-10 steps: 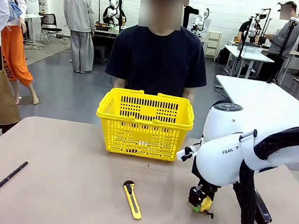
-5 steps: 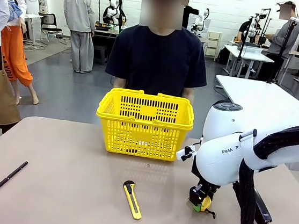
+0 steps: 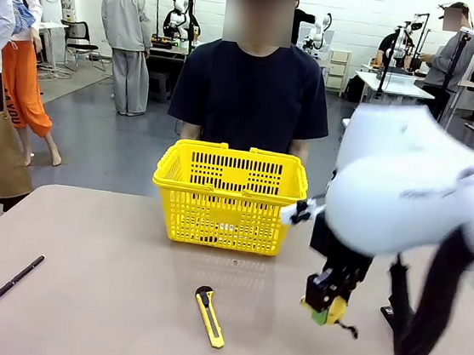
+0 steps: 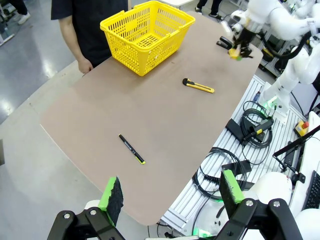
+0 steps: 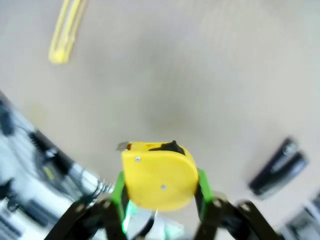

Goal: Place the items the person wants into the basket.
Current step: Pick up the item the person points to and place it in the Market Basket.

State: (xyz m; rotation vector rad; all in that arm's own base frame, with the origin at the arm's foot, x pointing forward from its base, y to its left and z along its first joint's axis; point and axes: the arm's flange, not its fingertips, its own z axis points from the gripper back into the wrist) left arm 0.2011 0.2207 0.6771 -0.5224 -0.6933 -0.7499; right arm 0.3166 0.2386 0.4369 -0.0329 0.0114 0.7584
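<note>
The right gripper (image 3: 325, 310) is closed to the width of the yellow tape measure (image 3: 331, 309), its green pads (image 5: 119, 187) pressed against the case's two opposite edges. In the right wrist view the tape measure (image 5: 160, 175) shows its flat round face to the camera, with the black lock button on its top edge and the metal tape tip sticking out at upper left. It hangs above the tan table (image 3: 103, 299), right of the basket and beside the black stapler (image 5: 277, 167), which is blurred there. The arm itself is smeared with motion in the front view.

The left gripper (image 4: 171, 190) is spread wide with nothing between its pads, high over the table's edge.

The yellow-and-black utility knife (image 3: 210, 316) lies flat in the middle of the table, well apart from both grippers. Its long axis runs nearly away from the robot, black head toward the yellow basket (image 3: 215, 218) and yellow tail toward the robot, slanting slightly right.

The basket stands upright at the far edge, directly in front of the person (image 3: 251, 93). A black pen with a yellow tip (image 3: 16, 278) lies alone at the left.
</note>
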